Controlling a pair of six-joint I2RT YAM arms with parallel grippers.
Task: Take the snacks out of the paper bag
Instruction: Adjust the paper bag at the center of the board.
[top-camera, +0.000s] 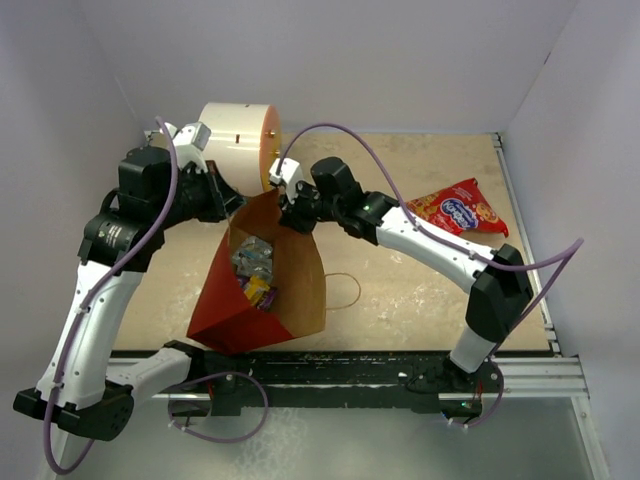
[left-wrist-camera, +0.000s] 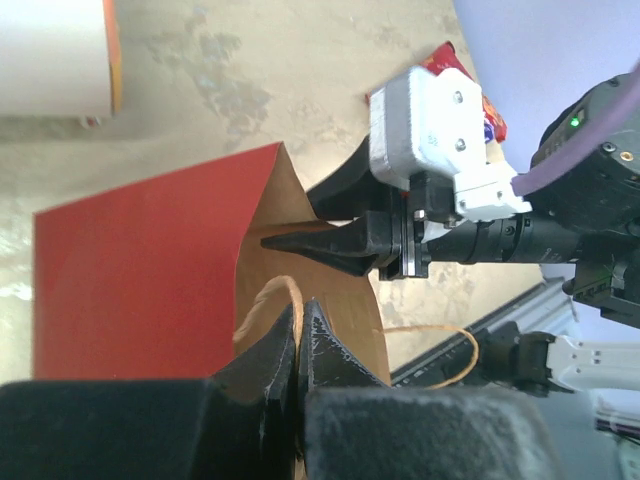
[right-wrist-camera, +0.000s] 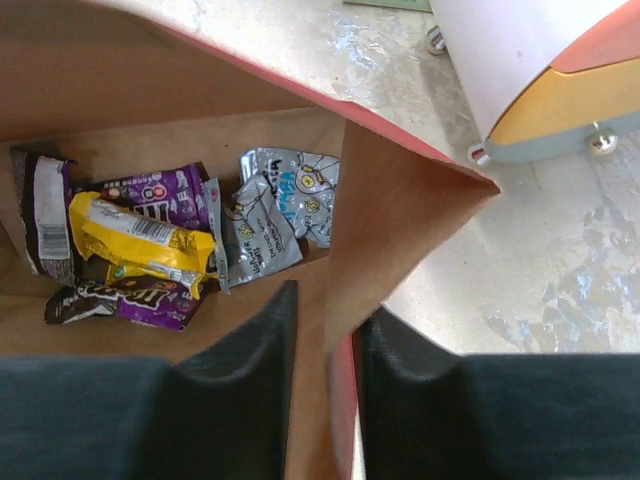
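**Beige counter, bag gripped by its handle**

Mottled beige counter (top-camera: 420, 290) carries the paper bag (top-camera: 300, 290) at its middle, mouth tipped up and open. The left fingers (left-wrist-camera: 270, 370) are shut on the bag's cord handle (left-wrist-camera: 275, 290), above the rim. The right fingers (right-wrist-camera: 265, 360) stand narrow astride the bag's far wall, one inside and one outside; whether they squeeze it cannot be told. Deep inside the bag lie a silver packet (right-wrist-camera: 275, 215), a yellow packet (right-wrist-camera: 135, 240) and a purple packet (right-wrist-camera: 165, 195). A red snack bag (top-camera: 460, 208) lies flat, well apart to the bag's right. A white-and-orange drum (top-camera: 235, 140) sits behind the bag.
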